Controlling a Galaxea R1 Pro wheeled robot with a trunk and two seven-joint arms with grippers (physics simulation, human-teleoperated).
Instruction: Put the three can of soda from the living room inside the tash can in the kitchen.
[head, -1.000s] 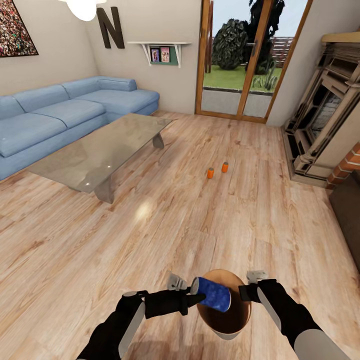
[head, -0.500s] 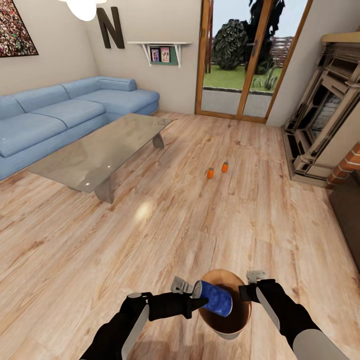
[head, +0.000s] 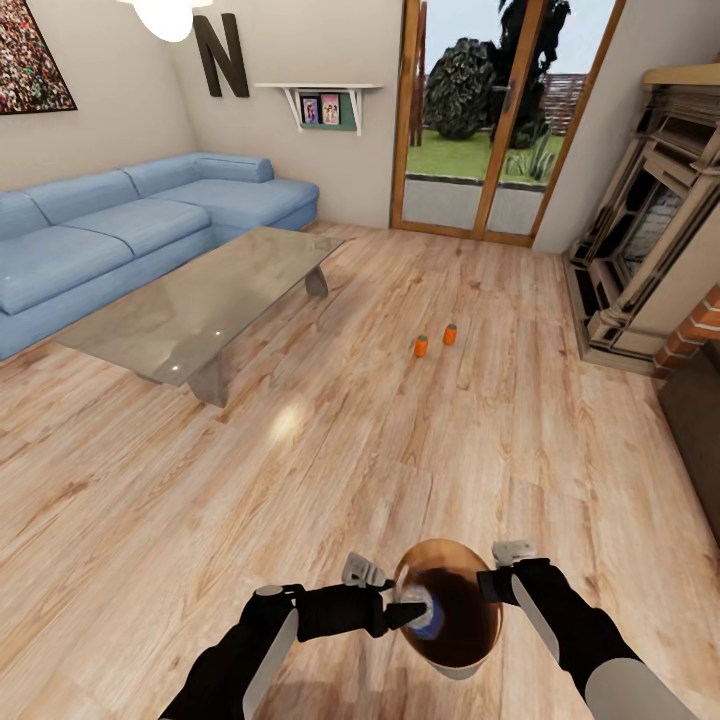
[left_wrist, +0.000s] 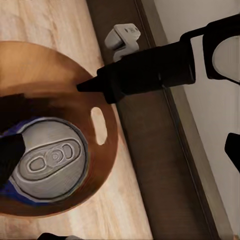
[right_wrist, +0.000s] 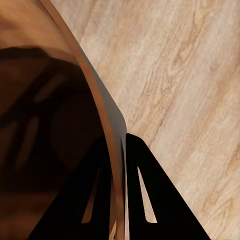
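From where I stand the blue sofa (head: 130, 225) fills the far left corner, with the long glass-topped low table (head: 200, 300) just in front of it, clear of the open floor.

Nearer, at the robot's own left, the left gripper (head: 405, 612) reaches in over the mouth of the brown bin (head: 470, 655). Its fingers are spread wide. Directly beneath it a blue can (left_wrist: 47, 160) with a silver pull-tab top is just dropping into the bin (blue, mind you, where the ones on the floor are orange). I'd judge the arm hangs there because the bin's opening is the drop point.

The bin itself is off the floor, carried in front of the robot. The right gripper (right_wrist: 118, 150) explains how: its two dark fingers (right_wrist: 95, 195) straddle the thin wall, one inside, one outside, pinched narrow on the rim. That grip keeps the opening level and facing up.

Further out, middle of the wood floor (head: 330, 440), two orange soda cans (head: 421, 346) stand upright, near each other but apart, well away from robot and table. They are yet to be collected, I'd say.

On the right are the glass doors (head: 490, 130) and the brick fireplace (head: 650, 250).
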